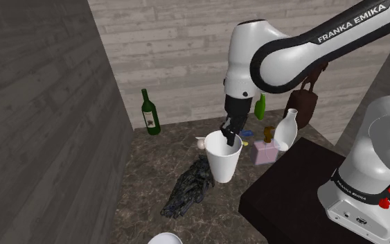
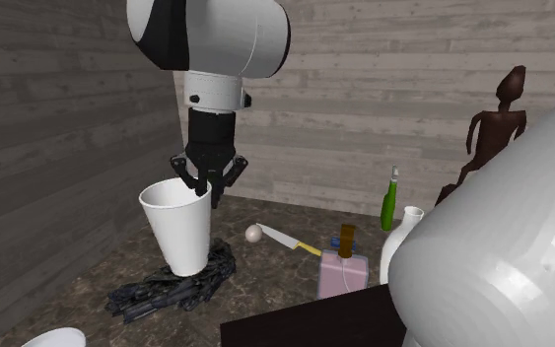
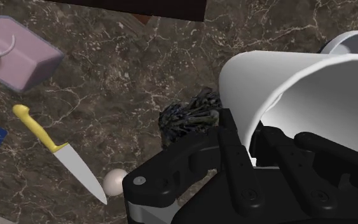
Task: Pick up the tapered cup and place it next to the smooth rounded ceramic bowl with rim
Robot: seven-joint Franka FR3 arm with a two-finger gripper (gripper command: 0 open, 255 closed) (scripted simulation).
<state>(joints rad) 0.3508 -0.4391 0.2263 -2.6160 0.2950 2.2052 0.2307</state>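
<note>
**Shoulder view.** The end effector (image 1: 229,137) is closed on the rim of the white cup (image 1: 224,161), with one finger inside the wall and one outside. The cup hangs upright and appears lifted off the dark marbled worktop (image 1: 145,173). The white bowl (image 1: 164,239) sits at the lower edge. The cup is well apart from it, up and to the shoulder view's right.

**Second exterior view.** The grip on the rim is confirmed. Here too the cup is well apart from the bowl, above it and to this view's right.

**Wrist view.** Both fingers clasp the cup wall. A pale rounded edge beyond the cup may be the bowl.

**Progress.** The pick-up is judged complete. What remains is the carry to the bowl and setting the cup down beside it.
</note>
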